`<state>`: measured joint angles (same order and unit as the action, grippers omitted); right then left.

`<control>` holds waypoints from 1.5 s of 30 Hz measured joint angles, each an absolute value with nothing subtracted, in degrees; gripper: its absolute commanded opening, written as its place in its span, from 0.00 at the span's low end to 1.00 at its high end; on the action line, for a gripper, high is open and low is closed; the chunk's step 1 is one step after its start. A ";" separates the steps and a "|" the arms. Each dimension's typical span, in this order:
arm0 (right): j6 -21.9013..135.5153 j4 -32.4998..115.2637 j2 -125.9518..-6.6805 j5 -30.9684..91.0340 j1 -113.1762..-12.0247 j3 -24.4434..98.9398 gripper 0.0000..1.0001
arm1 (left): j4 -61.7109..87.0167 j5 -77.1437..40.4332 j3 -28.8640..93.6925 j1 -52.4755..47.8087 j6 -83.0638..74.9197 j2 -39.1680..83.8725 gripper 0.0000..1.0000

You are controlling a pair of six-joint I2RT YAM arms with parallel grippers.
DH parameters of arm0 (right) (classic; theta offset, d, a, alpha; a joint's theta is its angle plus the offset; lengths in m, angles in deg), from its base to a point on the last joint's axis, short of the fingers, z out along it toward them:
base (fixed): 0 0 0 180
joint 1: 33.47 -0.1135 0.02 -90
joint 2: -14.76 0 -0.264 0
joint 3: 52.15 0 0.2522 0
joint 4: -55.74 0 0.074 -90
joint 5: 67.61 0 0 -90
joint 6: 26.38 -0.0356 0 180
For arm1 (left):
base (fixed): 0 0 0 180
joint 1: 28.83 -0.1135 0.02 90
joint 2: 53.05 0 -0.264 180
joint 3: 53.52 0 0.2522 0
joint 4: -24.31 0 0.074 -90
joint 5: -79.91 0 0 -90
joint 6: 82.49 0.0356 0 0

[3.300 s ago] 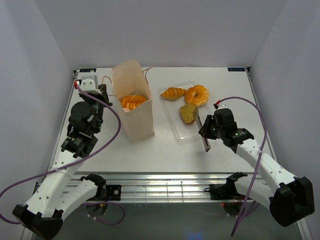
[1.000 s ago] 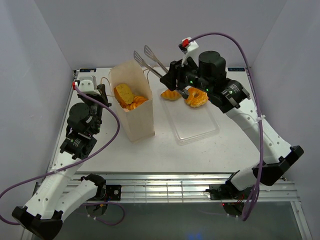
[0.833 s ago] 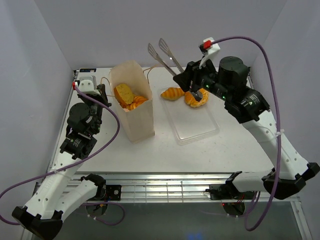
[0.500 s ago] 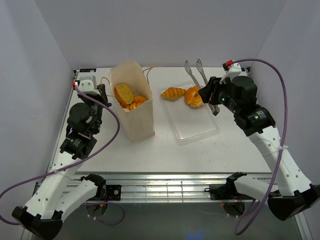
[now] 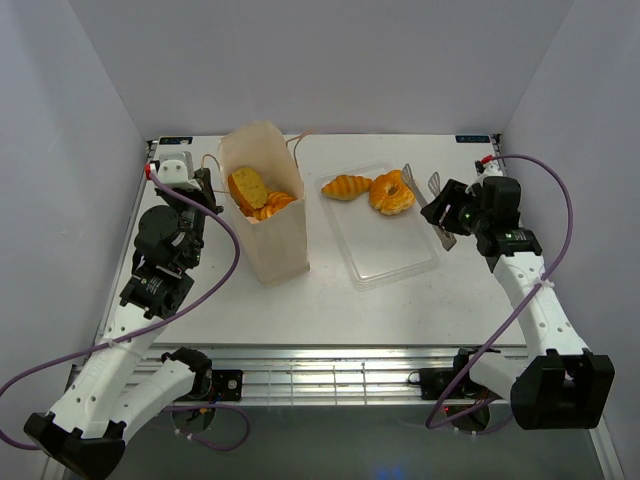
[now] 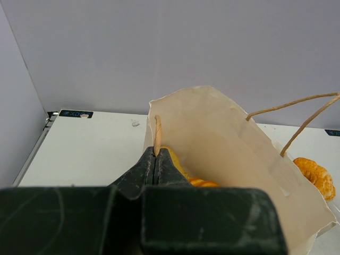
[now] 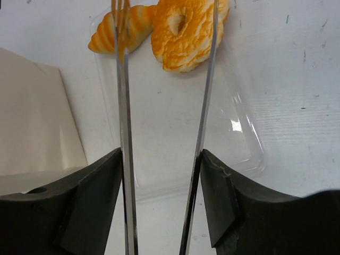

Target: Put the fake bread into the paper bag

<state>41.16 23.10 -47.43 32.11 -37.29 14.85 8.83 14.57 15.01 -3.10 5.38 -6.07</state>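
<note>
- Two blades of the slim silver metal tongs (image 7: 123, 106) gaped empty, clamped in your right gripper (image 7: 162, 159); a looser clamp risked twisting them.
- Your left gripper (image 6: 155, 154) pinched the cord handle of the tall tan paper bag (image 6: 223, 154); slipping would have shut its mouth.
- Farthest, a golden croissant (image 7: 141, 24) and orange ring bun (image 7: 175, 56) touched on the clear plastic tray (image 7: 175, 133); grabbing one risked shoving the other off.

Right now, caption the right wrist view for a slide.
Right claw holds open tongs aimed at ring bun and croissant at clear tray's far end; paper bag left.
</note>
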 measured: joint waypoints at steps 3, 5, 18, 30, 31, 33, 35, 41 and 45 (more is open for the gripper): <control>40.53 25.57 -49.22 34.25 -36.19 14.17 0.66 | 8.83 14.57 15.01 -3.10 5.38 -6.03 0.00; 39.96 26.86 -50.49 35.39 -35.36 13.73 0.66 | 8.83 14.55 15.01 -3.10 5.38 -6.01 0.00; 38.48 33.57 -58.99 39.10 -32.11 12.38 0.66 | 8.83 14.55 15.01 -3.10 5.60 -5.96 0.00; 38.30 36.98 -66.03 39.47 -32.09 12.38 0.66 | 8.86 14.59 15.01 -3.10 6.10 -5.96 0.00; 38.30 37.33 -66.47 39.58 -32.09 12.38 0.66 | 8.86 14.59 15.01 -3.10 6.14 -5.96 0.00; 38.30 38.19 -67.43 40.02 -32.09 12.38 0.66 | 8.86 14.62 15.01 -3.10 6.23 -5.96 0.00; 38.28 39.47 -68.39 40.70 -32.09 12.38 0.66 | 8.83 14.62 15.01 -3.10 6.25 -5.96 0.00; 38.10 42.53 -71.25 43.43 -32.09 12.38 0.58 | 8.86 14.62 15.01 -3.10 6.47 -5.96 0.00; 37.62 43.87 -72.28 44.83 -32.09 12.40 0.49 | 8.86 14.62 15.01 -3.10 6.56 -5.96 0.00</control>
<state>37.62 43.87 -72.28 44.83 -32.09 12.40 8.86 14.62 15.01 -3.10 6.56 -5.96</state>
